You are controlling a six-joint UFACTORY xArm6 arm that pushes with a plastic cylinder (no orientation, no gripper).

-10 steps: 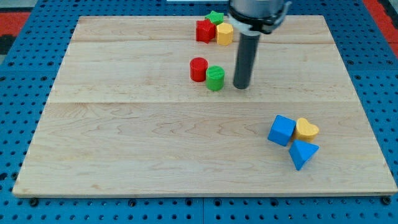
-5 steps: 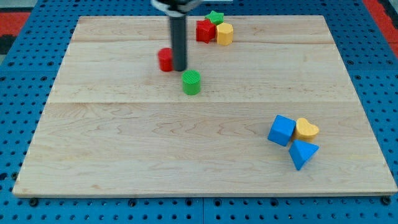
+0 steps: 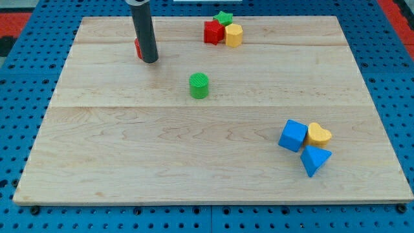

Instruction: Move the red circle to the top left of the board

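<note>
The red circle (image 3: 138,48) is near the board's upper left, mostly hidden behind my rod; only a red sliver shows at the rod's left side. My tip (image 3: 150,60) rests on the board right against the red circle, on its right. The green circle (image 3: 199,85) stands alone, below and to the right of the tip.
A red block (image 3: 213,32), a green star (image 3: 224,17) and a yellow block (image 3: 233,35) cluster at the top centre. A blue cube (image 3: 293,135), a yellow heart (image 3: 318,134) and a blue triangle (image 3: 315,159) cluster at the lower right. The wooden board (image 3: 97,162) lies on a blue pegboard.
My tip has swept left and up across the board, pushing the red circle toward the top left. The green circle was nudged left earlier and now stays put.
</note>
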